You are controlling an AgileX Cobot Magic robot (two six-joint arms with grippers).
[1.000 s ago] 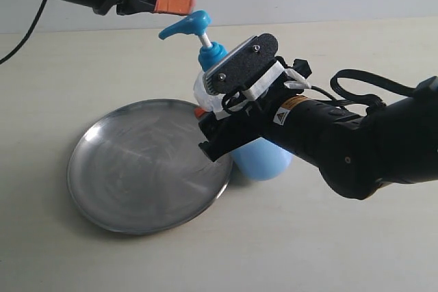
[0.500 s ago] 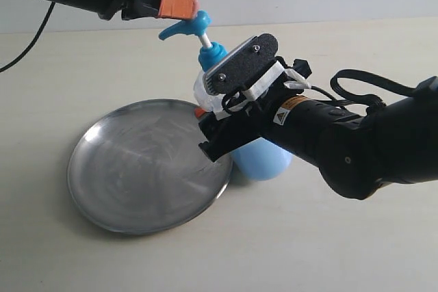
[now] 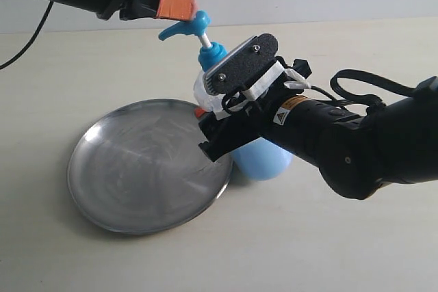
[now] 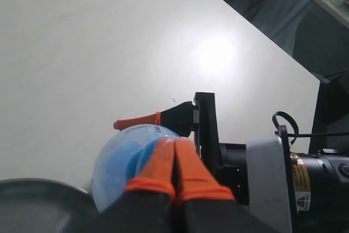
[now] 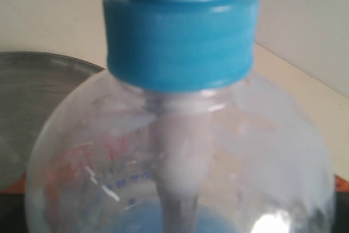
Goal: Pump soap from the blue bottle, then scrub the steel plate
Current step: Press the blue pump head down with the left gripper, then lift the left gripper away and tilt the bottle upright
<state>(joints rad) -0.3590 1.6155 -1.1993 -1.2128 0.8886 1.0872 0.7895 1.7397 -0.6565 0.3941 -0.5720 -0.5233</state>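
The blue bottle (image 3: pixel 263 158) leans over the edge of the steel plate (image 3: pixel 137 169), with pale blue soap (image 3: pixel 270 165) in its lower half. My right gripper (image 3: pixel 217 128) is shut on the bottle's round body; one orange finger (image 3: pixel 199 111) shows on the plate side. A black camera plate on a white bracket is fixed on that gripper. My left gripper (image 3: pixel 182 1) is shut and empty, its orange tips against the top of the blue pump head (image 3: pixel 195 22). In the right wrist view the bottle's clear body fills most of the frame. The left wrist view shows the shut left gripper (image 4: pixel 175 154) over the bottle (image 4: pixel 117 159).
The pale tabletop (image 3: pixel 328 251) runs open in front of and to the right of the plate. A black cable (image 3: pixel 363 80) loops off the right arm. The left arm's cable (image 3: pixel 27 29) hangs at the far left.
My left gripper has moved a little right and down, from just short of the pump head to touching it. The right gripper, bottle and plate have stayed put.
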